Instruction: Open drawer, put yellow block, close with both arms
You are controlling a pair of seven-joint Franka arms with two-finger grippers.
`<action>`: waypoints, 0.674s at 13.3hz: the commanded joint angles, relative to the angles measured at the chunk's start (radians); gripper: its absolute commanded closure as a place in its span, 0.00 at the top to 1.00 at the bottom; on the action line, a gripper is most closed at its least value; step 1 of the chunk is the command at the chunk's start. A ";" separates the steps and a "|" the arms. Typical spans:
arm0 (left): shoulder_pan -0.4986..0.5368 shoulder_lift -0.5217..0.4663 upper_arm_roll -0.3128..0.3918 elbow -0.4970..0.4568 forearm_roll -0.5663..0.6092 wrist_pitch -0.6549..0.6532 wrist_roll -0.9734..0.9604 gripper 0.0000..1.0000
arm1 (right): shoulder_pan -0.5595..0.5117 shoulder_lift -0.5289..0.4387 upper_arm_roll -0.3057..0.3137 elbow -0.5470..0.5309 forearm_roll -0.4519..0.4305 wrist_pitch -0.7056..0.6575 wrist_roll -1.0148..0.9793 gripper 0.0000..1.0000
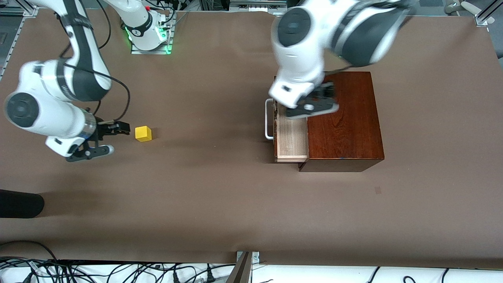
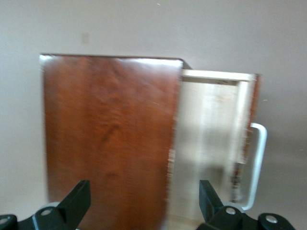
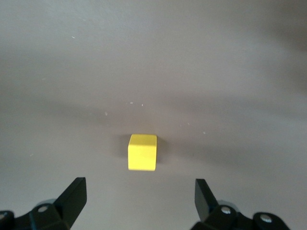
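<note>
The yellow block (image 1: pixel 143 133) sits on the brown table toward the right arm's end. My right gripper (image 1: pixel 113 138) hovers well above the table beside it, open, with nothing between its fingers. In the right wrist view the yellow block (image 3: pixel 142 152) lies just ahead of the open right gripper (image 3: pixel 139 196). The drawer (image 1: pixel 291 137) is pulled out of the dark mahogany box (image 1: pixel 346 122), its white handle (image 1: pixel 269 120) facing the right arm's end. My left gripper (image 2: pixel 144 199) is open and empty above the box top (image 2: pixel 105 139) and the drawer (image 2: pixel 206 129). The left arm looks blurred.
A dark rounded object (image 1: pixel 19 204) pokes in at the table's side edge at the right arm's end. Cables (image 1: pixel 118 271) run along the edge nearest the front camera. The right arm's base (image 1: pixel 151 35) stands at the farthest edge.
</note>
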 commanded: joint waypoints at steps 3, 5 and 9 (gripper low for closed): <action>0.207 -0.166 0.061 -0.100 -0.194 -0.009 0.392 1.00 | -0.004 -0.014 0.002 -0.254 0.025 0.318 -0.020 1.00; 0.180 -0.260 0.218 -0.198 -0.246 0.046 0.559 1.00 | -0.004 0.013 0.004 -0.293 0.027 0.404 -0.019 1.00; 0.107 -0.383 0.467 -0.338 -0.338 0.149 0.708 1.00 | -0.004 0.032 0.004 -0.331 0.061 0.422 -0.014 1.00</action>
